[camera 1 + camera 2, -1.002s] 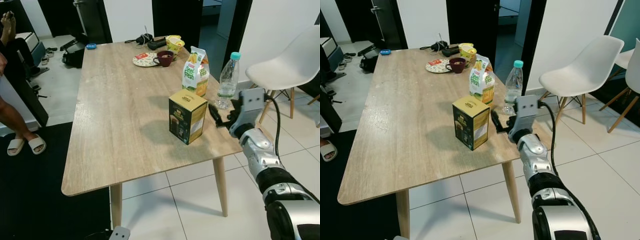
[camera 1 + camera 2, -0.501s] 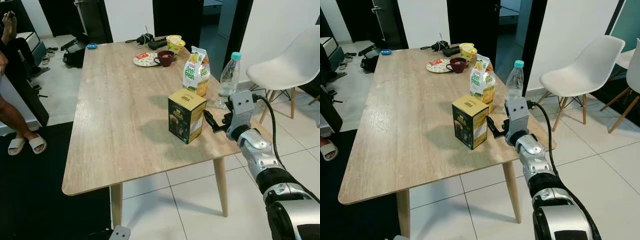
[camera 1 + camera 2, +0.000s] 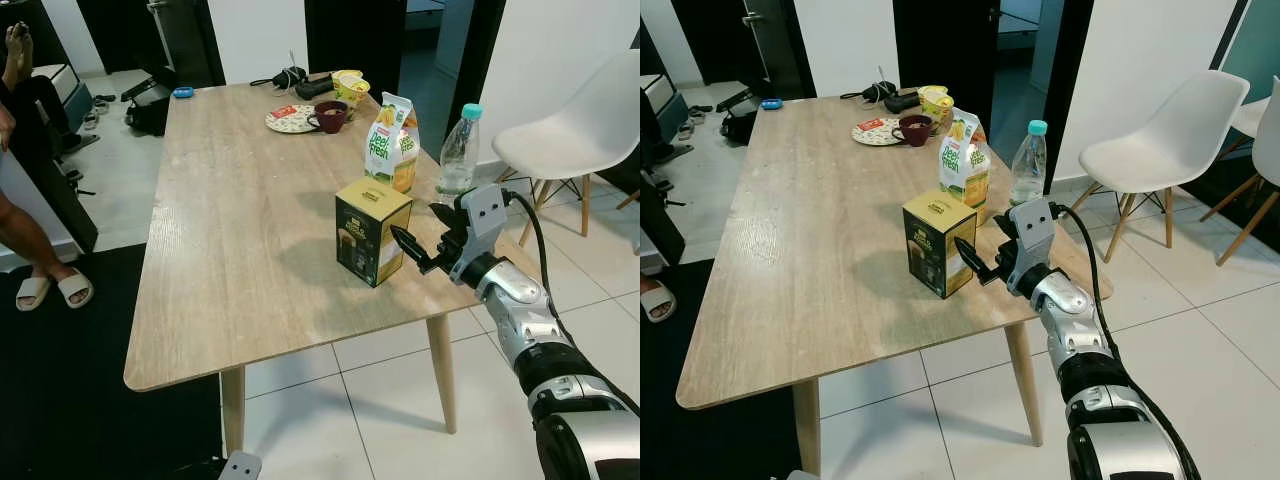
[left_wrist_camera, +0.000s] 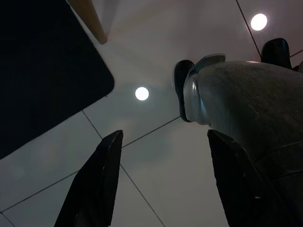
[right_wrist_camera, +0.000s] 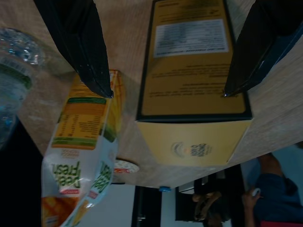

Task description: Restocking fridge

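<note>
A yellow-and-black box (image 3: pixel 373 230) stands upright near the table's right front edge. My right gripper (image 3: pixel 412 222) is open just to its right, with the fingertips (image 5: pixel 102 80) level with the box's side face (image 5: pixel 194 61) and the box lined up in the gap between them. Behind the box stand a green-and-yellow juice carton (image 3: pixel 391 143) and a clear water bottle (image 3: pixel 457 160) with a teal cap. My left gripper (image 4: pixel 165 135) hangs open over the tiled floor, beside my own leg (image 4: pixel 241 99).
On the wooden table (image 3: pixel 230 230), at its far end, are a plate (image 3: pixel 290 119), a maroon cup (image 3: pixel 330 116) and a yellow cup (image 3: pixel 351 88). A white chair (image 3: pixel 570 130) stands to the right. A person's sandalled feet (image 3: pixel 45 290) rest on the black mat (image 3: pixel 60 400) at left.
My right gripper has moved left along the table edge from beside the bottle to the box's right side, and its fingers now point at the box.
</note>
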Motion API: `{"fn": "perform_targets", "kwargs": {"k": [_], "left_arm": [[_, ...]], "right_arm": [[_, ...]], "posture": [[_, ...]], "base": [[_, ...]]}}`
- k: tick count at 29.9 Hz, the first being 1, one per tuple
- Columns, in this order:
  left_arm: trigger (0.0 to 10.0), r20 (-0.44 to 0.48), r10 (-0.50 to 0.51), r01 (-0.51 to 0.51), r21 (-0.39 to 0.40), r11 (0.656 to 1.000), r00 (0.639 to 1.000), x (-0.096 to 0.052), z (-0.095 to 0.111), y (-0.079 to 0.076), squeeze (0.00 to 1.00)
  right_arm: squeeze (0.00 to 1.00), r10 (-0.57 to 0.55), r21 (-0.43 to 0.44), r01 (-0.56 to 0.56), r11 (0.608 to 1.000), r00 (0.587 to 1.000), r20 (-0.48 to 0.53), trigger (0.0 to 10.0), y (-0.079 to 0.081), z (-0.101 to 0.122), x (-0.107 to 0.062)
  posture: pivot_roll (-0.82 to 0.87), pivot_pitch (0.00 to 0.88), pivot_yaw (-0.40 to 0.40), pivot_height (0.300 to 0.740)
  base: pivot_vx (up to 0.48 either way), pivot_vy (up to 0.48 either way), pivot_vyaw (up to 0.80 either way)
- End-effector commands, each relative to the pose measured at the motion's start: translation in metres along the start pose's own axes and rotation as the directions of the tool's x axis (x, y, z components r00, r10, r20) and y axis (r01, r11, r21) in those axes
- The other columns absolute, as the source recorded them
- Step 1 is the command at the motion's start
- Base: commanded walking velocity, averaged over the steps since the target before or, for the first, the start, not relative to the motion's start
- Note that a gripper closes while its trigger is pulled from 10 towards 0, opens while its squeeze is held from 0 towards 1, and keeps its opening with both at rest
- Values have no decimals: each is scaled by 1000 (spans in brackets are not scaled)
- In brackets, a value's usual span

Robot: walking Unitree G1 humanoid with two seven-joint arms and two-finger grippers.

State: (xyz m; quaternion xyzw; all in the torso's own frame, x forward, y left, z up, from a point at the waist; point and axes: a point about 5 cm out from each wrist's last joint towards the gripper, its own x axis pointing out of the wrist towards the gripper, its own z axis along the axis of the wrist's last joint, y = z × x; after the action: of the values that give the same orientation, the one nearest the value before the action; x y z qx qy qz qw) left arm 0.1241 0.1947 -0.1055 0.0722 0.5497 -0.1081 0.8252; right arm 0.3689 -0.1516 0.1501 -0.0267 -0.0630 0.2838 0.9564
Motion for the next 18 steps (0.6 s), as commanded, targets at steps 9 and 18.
{"fn": "perform_targets", "kwargs": {"k": [9, 18], "left_arm": [[10000, -15, -5, 5, 12, 1000, 1000, 0, -3, 0, 0], [10000, -18, -3, 3, 3, 1000, 1000, -1, -4, 0, 0]], "right_arm": [[0, 102, 12, -102, 995, 995, 21, 10000, 11, -1, -1], [0, 204, 17, -204, 979, 979, 22, 10000, 22, -2, -2]], "posture": [[44, 0, -5, 740], [45, 0, -10, 740]], "base": [[0, 0, 0], [0, 0, 0]]}}
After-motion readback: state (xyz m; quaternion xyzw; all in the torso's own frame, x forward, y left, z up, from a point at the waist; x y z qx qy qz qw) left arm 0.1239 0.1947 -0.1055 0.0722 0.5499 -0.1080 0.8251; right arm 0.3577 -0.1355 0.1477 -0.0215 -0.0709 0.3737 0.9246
